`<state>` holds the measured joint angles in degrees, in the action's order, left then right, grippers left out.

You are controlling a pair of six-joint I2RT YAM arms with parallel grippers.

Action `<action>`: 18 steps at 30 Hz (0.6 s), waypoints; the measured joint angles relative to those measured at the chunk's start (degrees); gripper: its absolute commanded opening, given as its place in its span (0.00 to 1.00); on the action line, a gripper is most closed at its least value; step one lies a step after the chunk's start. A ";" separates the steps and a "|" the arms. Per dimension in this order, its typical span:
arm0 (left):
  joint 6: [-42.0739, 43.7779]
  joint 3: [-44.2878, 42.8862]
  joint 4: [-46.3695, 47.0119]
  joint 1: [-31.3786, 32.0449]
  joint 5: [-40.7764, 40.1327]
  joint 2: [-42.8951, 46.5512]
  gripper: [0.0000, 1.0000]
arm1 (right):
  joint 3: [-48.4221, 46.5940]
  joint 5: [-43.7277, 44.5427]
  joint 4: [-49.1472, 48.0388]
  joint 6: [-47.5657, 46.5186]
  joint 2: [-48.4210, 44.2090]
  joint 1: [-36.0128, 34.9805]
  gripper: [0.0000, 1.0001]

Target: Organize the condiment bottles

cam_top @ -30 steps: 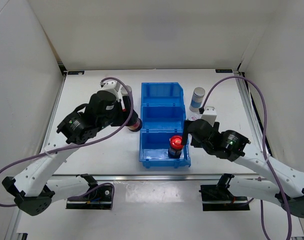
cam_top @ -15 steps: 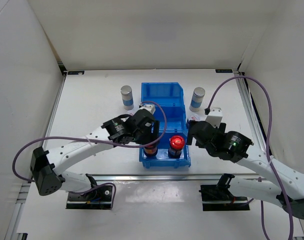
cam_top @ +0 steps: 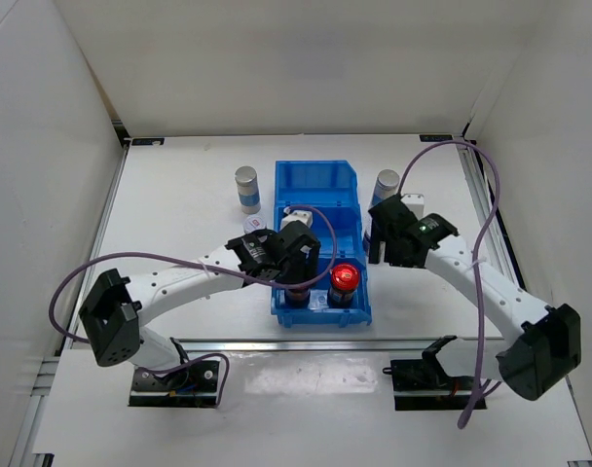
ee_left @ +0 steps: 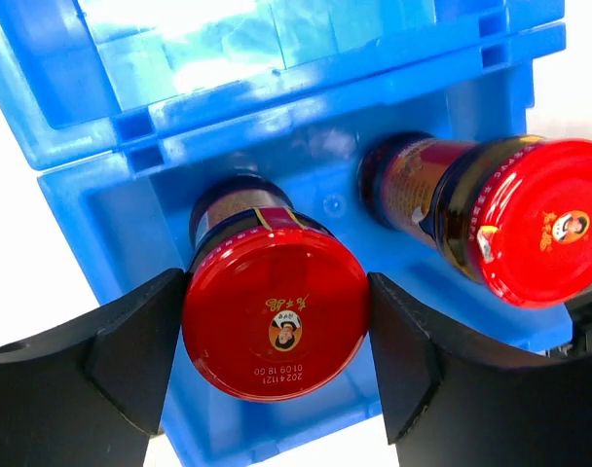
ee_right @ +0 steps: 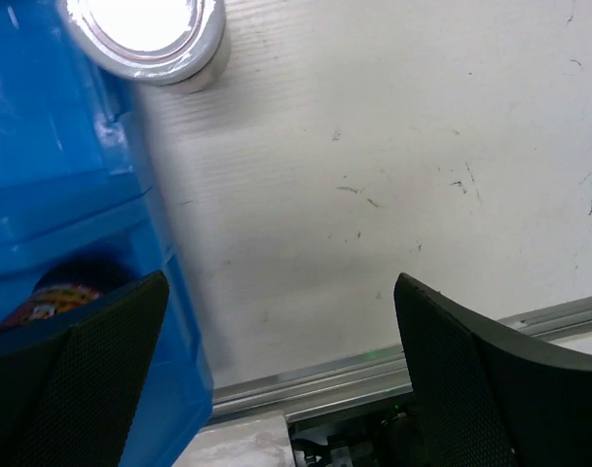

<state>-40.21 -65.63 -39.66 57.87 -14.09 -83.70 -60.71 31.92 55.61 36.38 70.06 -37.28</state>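
The blue bin (cam_top: 316, 185) leaves little room in its near compartment: my red-capped bottle (ee_left: 272, 326) stands by the left wall and the second red-capped bottle (ee_left: 530, 219) is close on its right. The table (cam_top: 179, 204) lies open on either side of the bin, with a grey-capped bottle (cam_top: 246, 188) off its far left corner and another grey-capped bottle (cam_top: 385, 185) off its far right. My left arm reaches low over the bin's left wall, the left claw (ee_left: 275, 302) clamped on that bottle's cap, as half a second ago, while my right arm has swung from the bin's near right corner up along its right wall, where the right claw (ee_right: 281, 331) hangs spread apart, holding nothing.
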 measured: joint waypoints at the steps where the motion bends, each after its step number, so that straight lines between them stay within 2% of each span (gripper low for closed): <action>1: 0.09 0.02 0.22 0.00 -0.13 -0.15 0.81 | -0.02 -1.46 -0.59 -1.40 0.55 1.86 1.00; 3: 0.20 0.02 0.98 0.00 -0.48 -0.42 0.92 | -0.46 -4.79 -1.95 -4.24 1.18 5.33 1.00; 6: 0.50 -0.15 1.68 0.00 -0.79 -0.44 1.00 | -2.95 -8.50 -3.96 -7.19 2.93 8.26 1.00; 13: 3.41 -7.17 0.94 -0.02 -1.70 0.59 1.00 | -12.94 -14.01 -8.13 -10.99 17.66 10.62 1.00; 18: 8.66 -15.58 -0.57 -1.53 -3.67 6.10 1.00 | -14.71 -15.96 -9.46 -11.74 27.10 11.04 1.00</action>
<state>-31.55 -81.21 -40.23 56.34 -17.76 -77.60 -75.42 15.97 46.15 24.64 97.17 -26.24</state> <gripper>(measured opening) 0.994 0.998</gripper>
